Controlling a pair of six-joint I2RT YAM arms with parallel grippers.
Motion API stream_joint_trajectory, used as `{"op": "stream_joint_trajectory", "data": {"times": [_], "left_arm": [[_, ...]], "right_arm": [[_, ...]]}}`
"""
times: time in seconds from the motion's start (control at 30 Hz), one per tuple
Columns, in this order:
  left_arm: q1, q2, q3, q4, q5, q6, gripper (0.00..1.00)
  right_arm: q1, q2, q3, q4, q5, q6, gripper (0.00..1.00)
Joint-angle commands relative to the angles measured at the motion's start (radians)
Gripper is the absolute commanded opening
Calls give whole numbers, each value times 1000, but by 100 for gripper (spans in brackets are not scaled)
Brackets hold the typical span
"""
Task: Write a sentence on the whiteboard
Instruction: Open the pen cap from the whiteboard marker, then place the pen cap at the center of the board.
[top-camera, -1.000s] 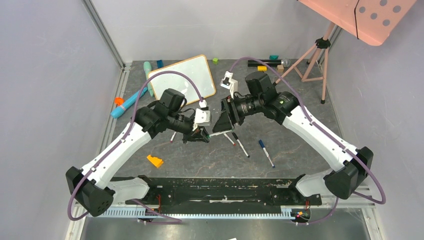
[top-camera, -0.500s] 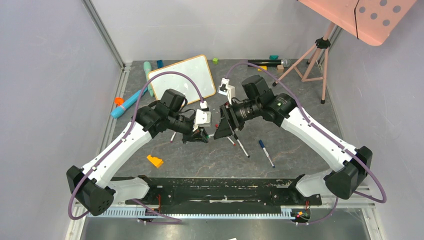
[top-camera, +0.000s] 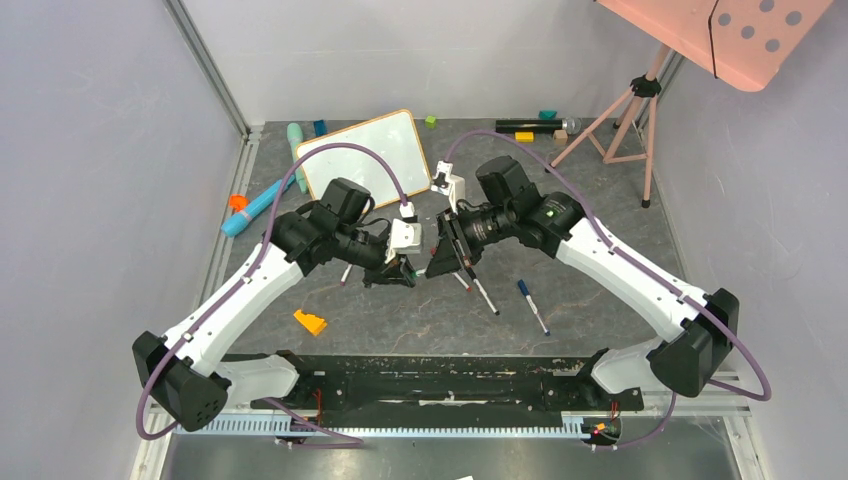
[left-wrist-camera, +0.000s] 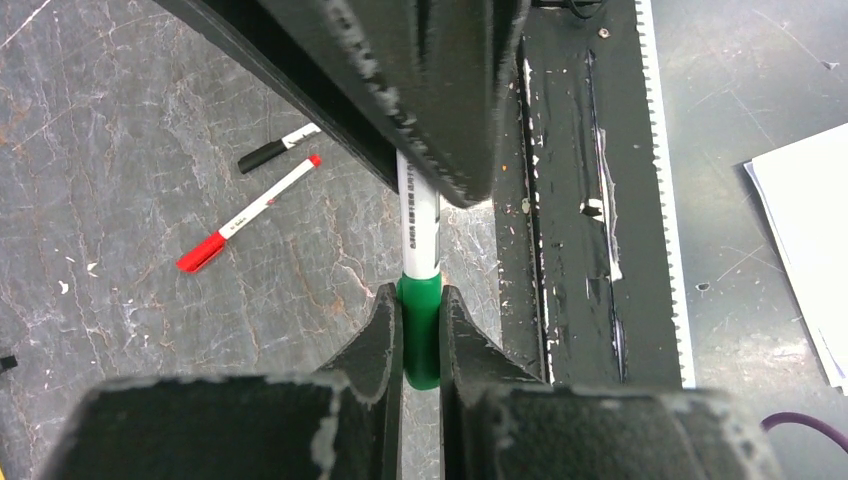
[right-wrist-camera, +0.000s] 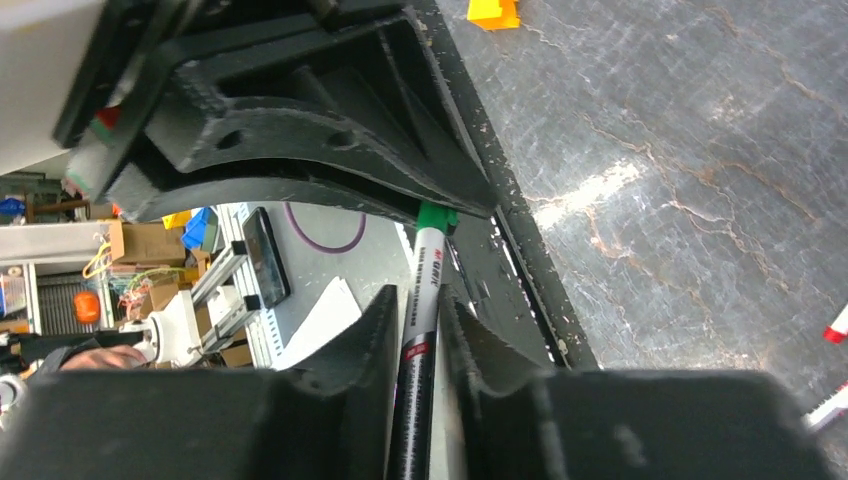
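The left arm (top-camera: 250, 285) and right arm (top-camera: 620, 265) are bent inward and brought together above the grey marbled table (top-camera: 600, 210). The left gripper (left-wrist-camera: 421, 300) is clamped on the green cap (left-wrist-camera: 421, 350) of a white-barrelled marker (left-wrist-camera: 419, 225); its barrel is pinched by the right gripper (right-wrist-camera: 420, 305). The small orange-framed whiteboard (top-camera: 365, 158) is laid at the table's far side, behind the left arm. Against a second ago, the right gripper is moved closer and its jaws are narrowed.
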Motion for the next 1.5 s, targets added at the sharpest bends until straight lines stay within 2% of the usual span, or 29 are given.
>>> {"op": "stream_joint_trajectory", "data": {"times": [0.0,0.07,0.1,0.43,0.57,0.7,0.83,0.97,1.07,1.1,1.27,1.47], "left_arm": [[-4,-10,32,12,-11,26,2],[-4,-9,32,12,-13,22,2],[-4,-12,30,11,-12,25,2],[-4,-42,-45,-19,-108,152,2],[-2,-22,-85,-56,-192,201,2],[-2,-49,-142,6,-197,172,2],[-1,-47,-150,18,-204,134,2],[-1,-36,-159,149,-226,-62,2],[-1,0,-172,335,-434,-467,2],[-1,21,-164,349,-499,-580,2],[-1,234,-60,256,-575,-824,2],[-1,456,48,210,-556,-951,2]], "right_arm": [[8,2,1,61,-26,21,13],[8,2,0,60,-25,20,1],[9,0,0,60,-22,20,0],[-9,-16,41,-62,-6,-73,0],[-92,-29,88,-203,-11,-171,0],[-201,-88,31,-227,-38,-191,0],[-209,-108,1,-219,-39,-188,0],[-216,-111,20,-197,84,-167,0],[-220,-124,13,-156,222,-115,0],[-222,-132,5,-137,261,-97,0],[-227,-190,-37,-80,488,-34,0],[-231,-309,-106,3,735,35,0]]}}
